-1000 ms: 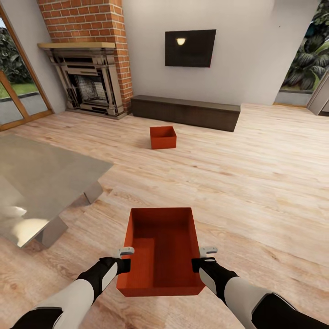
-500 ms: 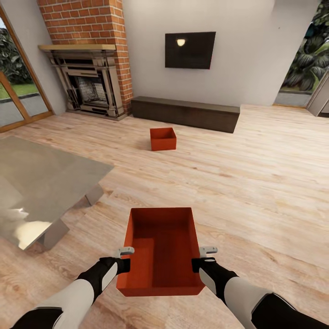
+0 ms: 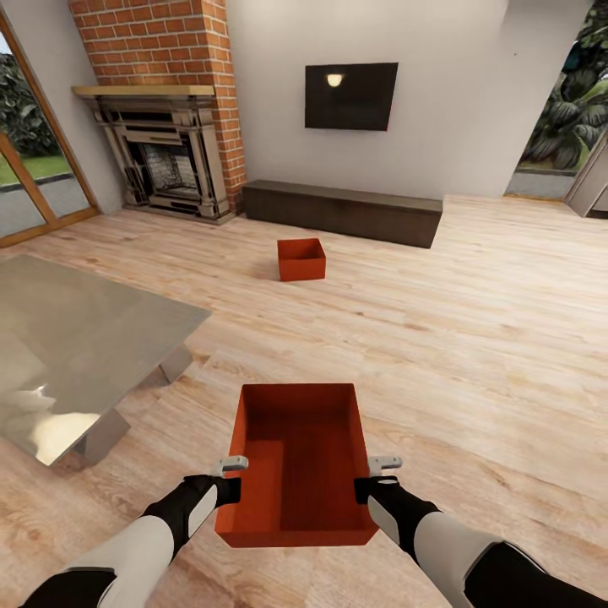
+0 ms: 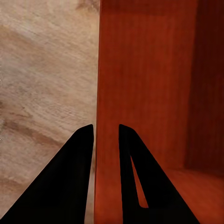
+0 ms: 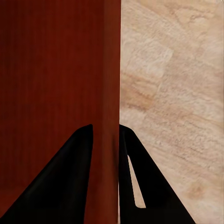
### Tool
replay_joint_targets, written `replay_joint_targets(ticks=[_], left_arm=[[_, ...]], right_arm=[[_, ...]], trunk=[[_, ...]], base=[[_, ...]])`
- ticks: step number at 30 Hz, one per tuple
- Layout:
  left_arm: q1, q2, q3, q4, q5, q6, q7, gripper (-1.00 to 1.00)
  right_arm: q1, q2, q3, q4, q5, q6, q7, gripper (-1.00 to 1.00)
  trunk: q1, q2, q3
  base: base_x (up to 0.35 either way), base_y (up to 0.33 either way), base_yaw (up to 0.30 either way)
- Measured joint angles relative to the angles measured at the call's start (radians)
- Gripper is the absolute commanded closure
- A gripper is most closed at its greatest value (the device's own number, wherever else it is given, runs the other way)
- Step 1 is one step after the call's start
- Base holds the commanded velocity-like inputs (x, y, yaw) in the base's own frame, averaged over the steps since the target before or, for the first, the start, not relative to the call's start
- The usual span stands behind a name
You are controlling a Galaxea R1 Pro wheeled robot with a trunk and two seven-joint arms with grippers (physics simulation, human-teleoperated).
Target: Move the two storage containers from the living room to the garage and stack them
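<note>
Container (image 3: pixel 297 469) number one sits in the lower centre of the head view, held up between both arms. Its long axis runs away from the robot, toward the upper part of the frame, and its open top faces the camera. The left hand (image 3: pixel 234 464) is at the left long wall and the right hand (image 3: pixel 384 463) is at the right long wall, at about the same height in the picture, so the bin looks level and centred between them.

In the left wrist view, the left hand (image 4: pixel 106 140) has its two dark fingers closed to a narrow gap with the orange wall (image 4: pixel 140 70) passing between them, one finger outside and one inside. The right wrist view shows the same for the right hand (image 5: pixel 105 140): the wall edge (image 5: pixel 109 65) is pinched between the fingers.

The second container (image 3: pixel 301 258) stands on the light wood floor (image 3: pixel 473 338) in the middle of the frame, straight ahead of the held one and well apart from it, before the low dark bench (image 3: pixel 342 209). The glass coffee table stands at the left.

The garage is not visible here, so the coming move is probably to turn away and carry the bin out. Since both hands are occupied, the second container must wait.
</note>
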Motion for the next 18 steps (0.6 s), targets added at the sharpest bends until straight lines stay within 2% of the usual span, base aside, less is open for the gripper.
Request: replay_joint_targets(ticks=[18], left_arm=[[0.000,0.000,0.000,0.000,-0.001,0.000,0.000,1.00]], right_arm=[[0.000,0.001,-0.006,0.002,0.006,0.000,-0.001,1.00]], trunk=[[-0.069,0.126,0.056]], base=[[0.000,0.000,0.000]])
